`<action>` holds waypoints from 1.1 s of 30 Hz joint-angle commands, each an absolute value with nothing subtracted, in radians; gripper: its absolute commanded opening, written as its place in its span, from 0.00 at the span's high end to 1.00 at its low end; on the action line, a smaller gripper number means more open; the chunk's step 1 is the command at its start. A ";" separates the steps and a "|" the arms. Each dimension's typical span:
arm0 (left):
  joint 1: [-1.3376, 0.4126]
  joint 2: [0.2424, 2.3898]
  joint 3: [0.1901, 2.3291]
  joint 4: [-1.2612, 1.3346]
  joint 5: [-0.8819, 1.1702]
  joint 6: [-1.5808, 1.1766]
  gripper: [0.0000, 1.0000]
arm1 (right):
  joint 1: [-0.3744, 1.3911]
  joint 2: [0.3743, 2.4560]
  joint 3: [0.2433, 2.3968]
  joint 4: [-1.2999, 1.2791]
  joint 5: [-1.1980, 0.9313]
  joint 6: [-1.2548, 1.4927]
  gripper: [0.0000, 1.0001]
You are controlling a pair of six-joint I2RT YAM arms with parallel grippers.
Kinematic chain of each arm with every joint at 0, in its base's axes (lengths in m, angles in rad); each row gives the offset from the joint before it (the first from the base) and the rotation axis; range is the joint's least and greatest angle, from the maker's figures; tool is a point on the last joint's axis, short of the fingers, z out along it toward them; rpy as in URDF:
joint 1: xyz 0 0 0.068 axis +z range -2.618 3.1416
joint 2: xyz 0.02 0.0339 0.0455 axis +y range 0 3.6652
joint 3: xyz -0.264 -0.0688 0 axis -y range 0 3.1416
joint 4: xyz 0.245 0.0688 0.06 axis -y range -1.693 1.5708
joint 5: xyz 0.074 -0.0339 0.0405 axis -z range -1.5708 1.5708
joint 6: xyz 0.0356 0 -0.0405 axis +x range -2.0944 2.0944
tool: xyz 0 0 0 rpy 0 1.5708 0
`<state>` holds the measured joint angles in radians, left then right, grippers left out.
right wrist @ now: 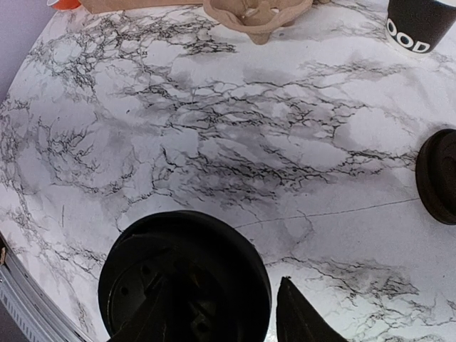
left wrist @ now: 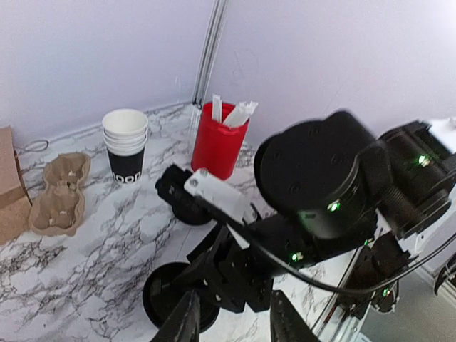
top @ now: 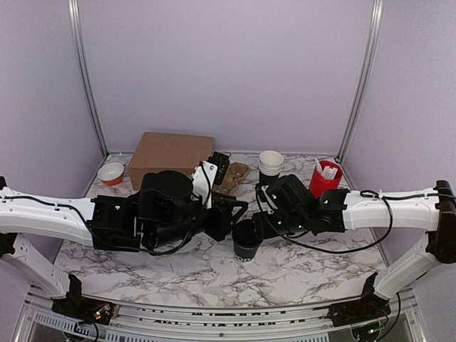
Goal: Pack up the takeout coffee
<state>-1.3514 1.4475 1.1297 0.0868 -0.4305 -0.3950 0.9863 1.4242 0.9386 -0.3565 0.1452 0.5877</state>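
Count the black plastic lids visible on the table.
2. One lid sits on the black cup at the right gripper; a second lid lies on the marble near the red tub. Others may be hidden.

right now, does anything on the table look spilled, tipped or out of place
nothing stands out: the black cup stands upright with its lid on, another black lid lies flat nearby, and the table shows no spill

Bright, even diffuse light, soft faint shadows on the marble table (top: 214, 278), right claw (right wrist: 224, 310) slightly blurred up close
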 commanded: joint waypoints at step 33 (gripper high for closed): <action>-1.309 1.559 1.046 -0.011 -0.364 -0.601 0.65 | 0.936 1.265 0.954 -0.443 0.184 0.569 0.49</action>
